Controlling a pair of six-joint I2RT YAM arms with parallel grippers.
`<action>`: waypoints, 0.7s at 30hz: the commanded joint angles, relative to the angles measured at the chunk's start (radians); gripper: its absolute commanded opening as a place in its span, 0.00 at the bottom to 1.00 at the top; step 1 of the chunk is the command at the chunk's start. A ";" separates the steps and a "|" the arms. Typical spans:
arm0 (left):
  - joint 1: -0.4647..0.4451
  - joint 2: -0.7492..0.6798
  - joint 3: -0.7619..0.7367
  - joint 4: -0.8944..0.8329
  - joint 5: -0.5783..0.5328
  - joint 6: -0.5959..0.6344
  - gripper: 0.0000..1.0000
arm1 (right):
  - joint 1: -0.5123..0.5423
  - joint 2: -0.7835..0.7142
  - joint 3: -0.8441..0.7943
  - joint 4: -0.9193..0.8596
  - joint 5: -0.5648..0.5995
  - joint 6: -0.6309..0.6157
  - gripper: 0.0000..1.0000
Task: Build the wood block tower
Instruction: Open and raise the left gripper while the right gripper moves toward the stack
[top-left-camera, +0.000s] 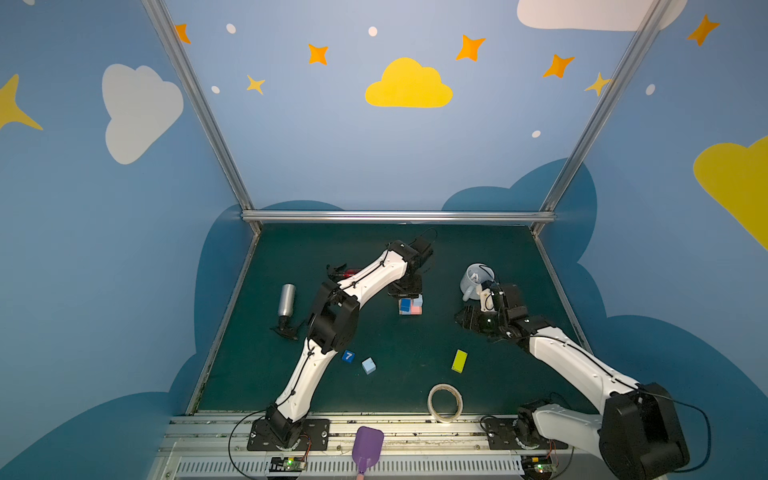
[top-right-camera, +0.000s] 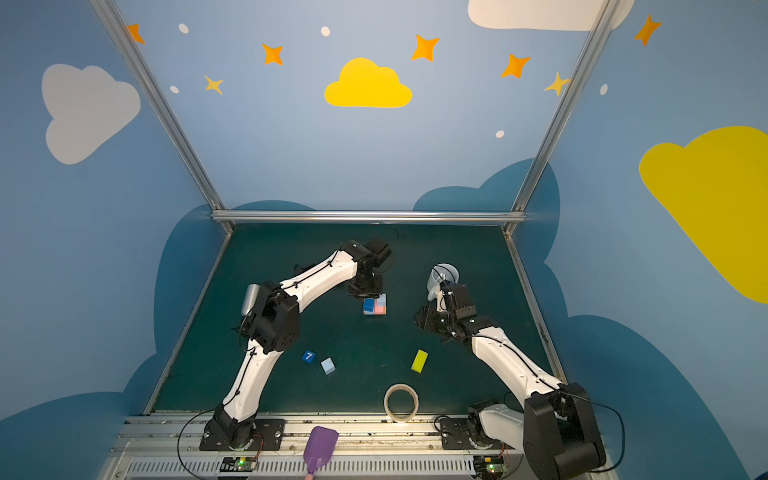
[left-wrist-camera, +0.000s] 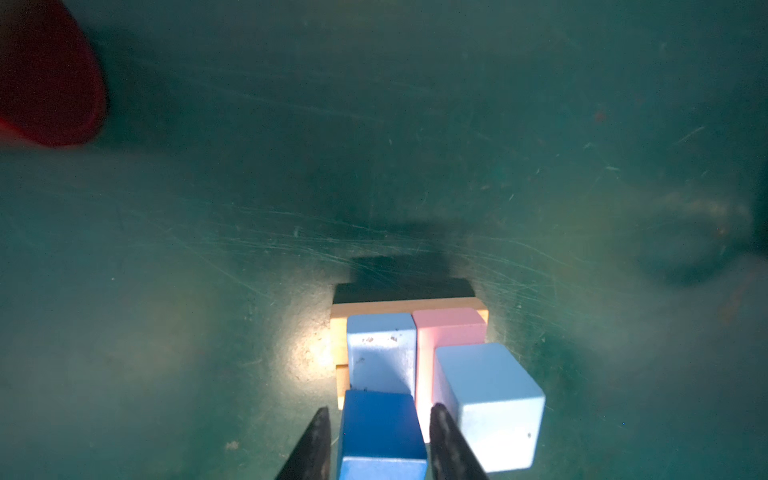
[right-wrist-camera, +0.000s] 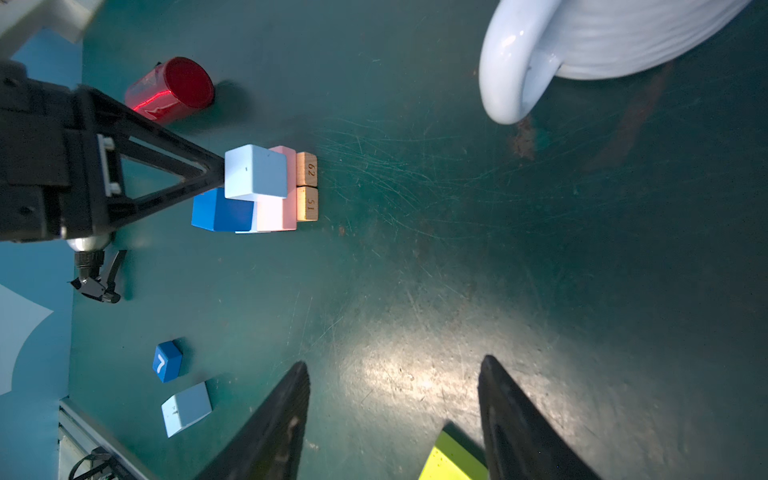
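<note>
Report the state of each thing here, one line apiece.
Tower: standing, unfinished.
Dark blue cube: resting on the tower.
Left pincer: open, straddling the dark blue cube.
Right pincer: open, empty.
Numbered cube: loose, unstacked.
Loose pale blue cube: unstacked.
Yellow-green block: lying flat, unstacked.
Mug: upright.
Tape roll: lying flat.
Silver bottle: on its side.
Red bottle: on its side.

A silver bottle (top-left-camera: 286, 300) lay on its side near the green mat's (top-left-camera: 415, 374) left edge, a red bottle (right-wrist-camera: 170, 89) farther back. A pale blue mug (top-left-camera: 476, 280) sat at right, a tape roll (top-left-camera: 445, 402) at the front edge, a purple scoop (top-left-camera: 367, 446) on the rail.
</note>
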 joint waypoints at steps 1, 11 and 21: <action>0.000 -0.015 0.041 -0.032 -0.022 -0.004 0.41 | -0.003 -0.020 -0.010 -0.004 -0.012 -0.001 0.63; 0.008 -0.074 0.115 -0.084 -0.066 0.029 0.41 | -0.003 -0.025 0.018 -0.013 -0.030 -0.001 0.63; 0.052 -0.444 -0.292 0.108 -0.010 0.149 0.38 | -0.001 0.070 0.163 0.003 -0.099 -0.029 0.63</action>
